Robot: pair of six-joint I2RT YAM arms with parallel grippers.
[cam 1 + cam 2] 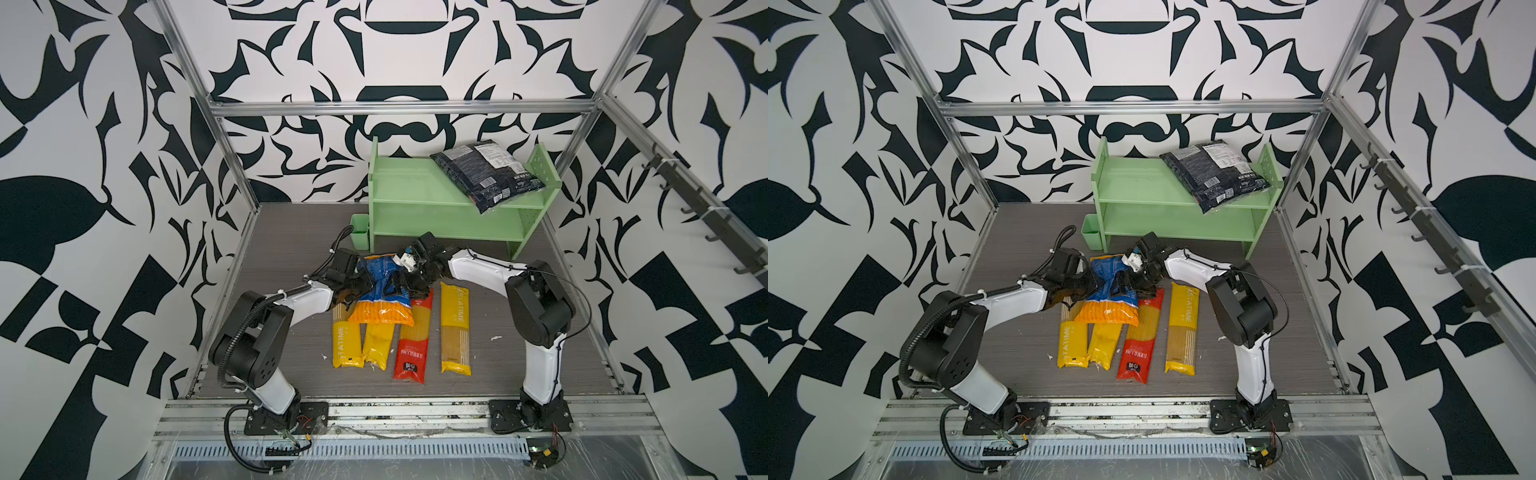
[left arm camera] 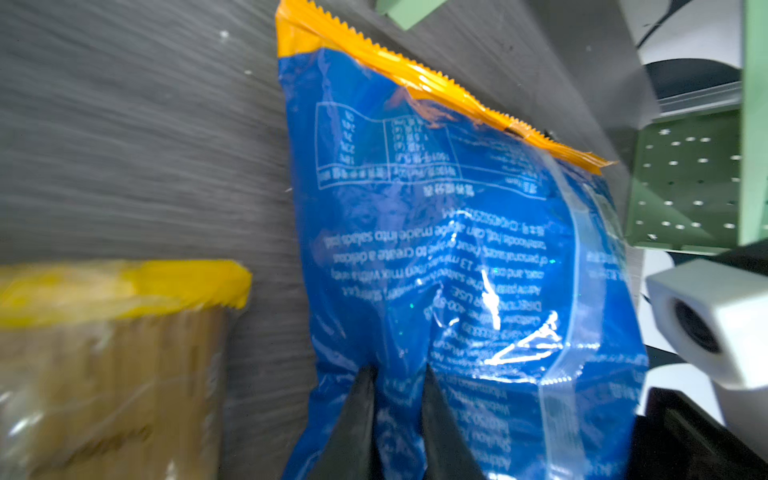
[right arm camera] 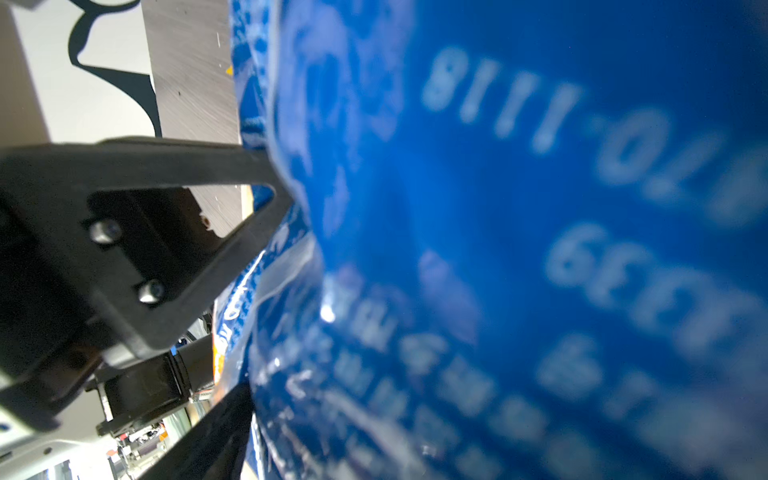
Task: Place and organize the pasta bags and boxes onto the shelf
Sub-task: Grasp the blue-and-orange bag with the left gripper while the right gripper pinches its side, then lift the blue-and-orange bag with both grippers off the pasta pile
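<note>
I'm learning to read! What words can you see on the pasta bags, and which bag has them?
"STATIME": far-right yellow plastic spaghetti pack.
"STATIME": far-left yellow plastic spaghetti pack.
"made into salads": wide blue-and-orange plastic bag, upside down.
Too small to read: red plastic spaghetti pack, white label on black plastic bag.

Closed in on three sides by white walls (image 1: pixel 399 50) printed with big black leaf-like shapes. Framed by aluminium profile (image 1: pixel 399 109): crossbar along the back, slanted posts at both back corners. Floored with a grey wood-grain tabletop (image 1: pixel 490 374), flecked with white crumbs (image 1: pixel 494 337) near its right edge. Fitted along the right wall with a dark rail of hooks (image 1: pixel 706 216). Bordered at the front edge by slotted aluminium rails (image 1: pixel 415 415) and a vent grille (image 1: pixel 374 449). Lit evenly and softly.
</note>
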